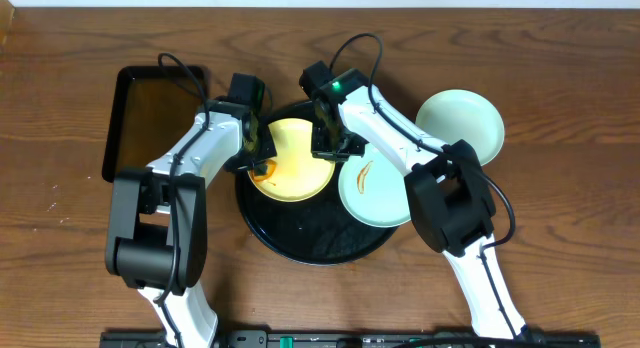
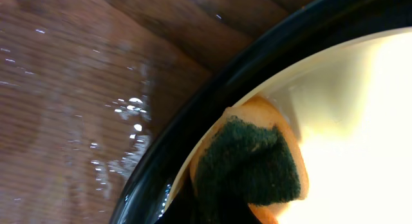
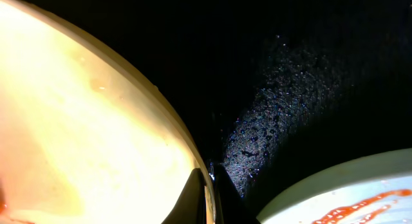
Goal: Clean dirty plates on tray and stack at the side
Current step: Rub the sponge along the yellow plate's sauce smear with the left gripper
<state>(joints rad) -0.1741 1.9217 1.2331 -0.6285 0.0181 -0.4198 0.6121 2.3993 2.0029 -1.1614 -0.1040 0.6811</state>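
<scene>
- Left gripper [image 1: 259, 158] was clamped on a curled orange sponge [image 2: 248, 166] with a dark green scouring face. Its fingers hardly showed in the wrist view.
- The sponge was pressed on the left inner edge of a small round pale yellow plate [image 1: 295, 160], directly under that gripper.
- Right gripper [image 3: 206, 177] pinched the yellow plate's opposite rim, one finger on each side of it.
- A large round glossy black tray [image 1: 310, 238] lay beneath both grippers and carried the yellow plate. Water beads showed on it just beyond the right gripper.
- A pale mint-blue round plate with an orange streak [image 1: 372, 188] sat just right of the right gripper, overhanging the tray's right rim.
- A second mint-blue plate [image 1: 460, 123] lay well to that gripper's right, off the tray, on the brown wooden table [image 1: 560, 238].
- A smaller rectangular black tray [image 1: 150, 118] with a brownish inside lay left of the left gripper.
- Droplets wetted the table left of the sponge.
</scene>
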